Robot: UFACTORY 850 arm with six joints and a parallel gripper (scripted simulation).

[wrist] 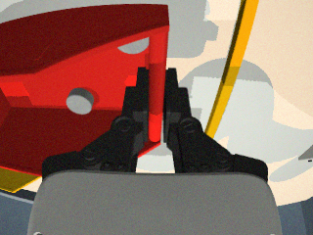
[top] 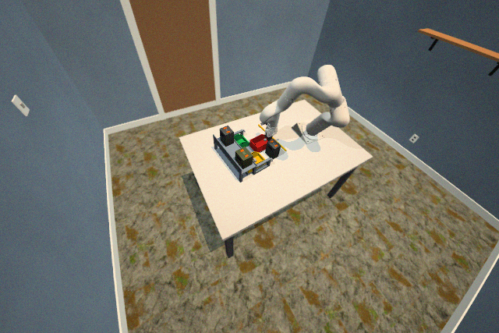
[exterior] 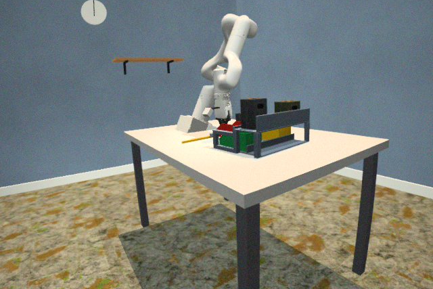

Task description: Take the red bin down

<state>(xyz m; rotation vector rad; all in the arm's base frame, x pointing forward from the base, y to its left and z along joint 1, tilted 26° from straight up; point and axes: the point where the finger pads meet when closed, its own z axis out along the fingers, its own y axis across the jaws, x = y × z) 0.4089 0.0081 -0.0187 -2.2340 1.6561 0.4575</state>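
Note:
The red bin (top: 259, 143) (exterior: 229, 127) (wrist: 59, 132) is partly out past the front of the grey shelf (top: 241, 176) (exterior: 283, 119), higher than the green bin. Whether it touches the shelf is hidden. Two grey round parts (wrist: 79, 101) (wrist: 133, 45) show inside it in the wrist view. My gripper (top: 269, 138) (exterior: 223, 121) (wrist: 156, 83) is shut on the red bin's front wall, one finger inside and one outside. The green bin (top: 242, 140) (exterior: 246, 140) and the yellow bin (top: 257, 157) (exterior: 272, 135) stand in the shelf on either side.
Dark boxes stand on the shelf at one end (top: 226, 136) and the other (top: 243, 157). Another dark box (top: 272, 148) stands on the table close beside the red bin. A thin yellow bar (top: 284, 147) (exterior: 195, 139) (wrist: 230, 78) lies in front of the shelf, towards the arm's base.

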